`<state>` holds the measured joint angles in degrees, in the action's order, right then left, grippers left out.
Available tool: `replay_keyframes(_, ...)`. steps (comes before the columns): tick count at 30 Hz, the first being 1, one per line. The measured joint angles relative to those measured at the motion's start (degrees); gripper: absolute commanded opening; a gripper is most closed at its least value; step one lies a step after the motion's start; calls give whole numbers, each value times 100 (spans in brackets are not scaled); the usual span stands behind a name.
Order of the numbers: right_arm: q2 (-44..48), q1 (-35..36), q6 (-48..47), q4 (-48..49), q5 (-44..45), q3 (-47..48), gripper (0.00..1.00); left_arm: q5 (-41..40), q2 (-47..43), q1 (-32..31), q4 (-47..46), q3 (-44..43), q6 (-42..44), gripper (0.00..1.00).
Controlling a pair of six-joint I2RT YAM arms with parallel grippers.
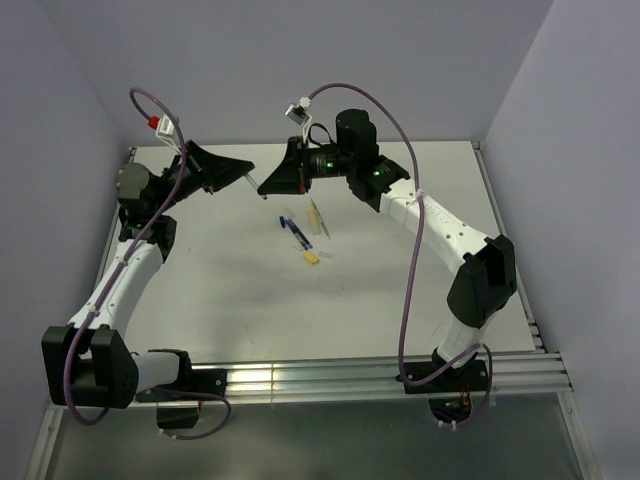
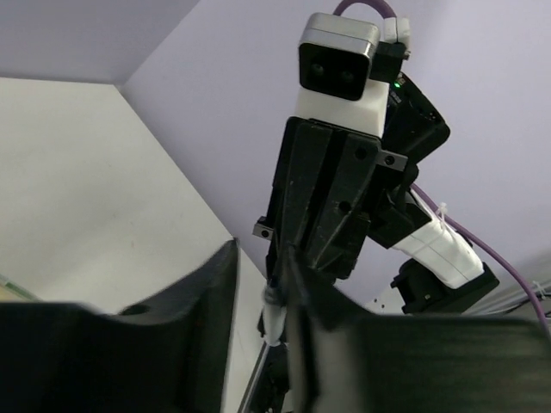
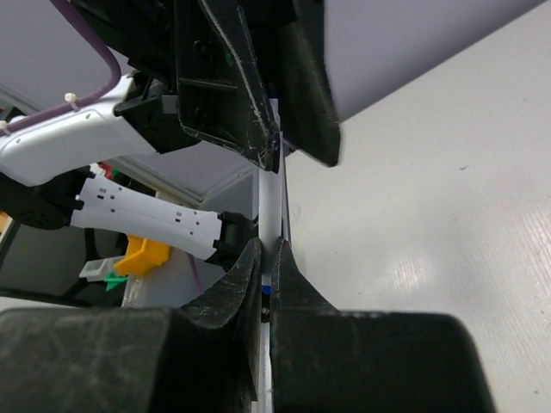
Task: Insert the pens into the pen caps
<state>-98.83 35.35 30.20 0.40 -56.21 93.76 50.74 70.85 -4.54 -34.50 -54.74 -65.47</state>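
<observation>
White pen point(image 3: 269, 202) gripped aloft; blue pen point(image 1: 296, 233), pale pen point(image 1: 318, 217), yellow cap point(image 1: 311, 258) flat.

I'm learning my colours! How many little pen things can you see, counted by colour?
Blue pen on the table: 1
Pale yellow pen: 1
Bright yellow cap: 1
Whitish stick held by the right gripper: 1
Small blue cap: 1
Thin pale green pen: 1
Total: at least 6
A faint pale bit beside the yellow cap is too small to count.

Pale pen point(image 2: 274, 320) between dark fingers point(image 2: 194, 331) — right gripper point(image 2: 281, 256) close above
</observation>
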Motion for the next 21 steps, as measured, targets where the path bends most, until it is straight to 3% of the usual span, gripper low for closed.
replay_keyframes(2, 0, -2, 17, 7, -4, -37, 0, 39, 9, -59, -101, 0, -111, 16)
replay_keyframes(3, 0, -2, 24, 7, -15, -48, 0, 50, 20, -94, -162, 0, -181, 2)
replay_keyframes(4, 0, -2, 39, 4, -28, -59, 4, 50, 28, -125, -201, 0, -232, 0)
replay_keyframes(6, 0, -13, 94, 24, -61, -79, 23, 59, 44, -153, -249, 0, -284, 0)
replay_keyframes(7, 0, -15, 127, 42, -85, -81, 46, 59, 55, -164, -264, -2, -299, 0)
replay_keyframes(10, 0, -20, 175, 109, -195, -109, 61, 79, 105, -223, -269, -2, -323, 0)
replay_keyframes(14, 0, -20, 173, 144, -345, -118, 62, 107, 153, -304, -258, -2, -323, 0)
replay_keyframes(21, -35, -20, 232, 188, -498, -116, 44, 114, 164, -446, -258, -7, -317, 0)
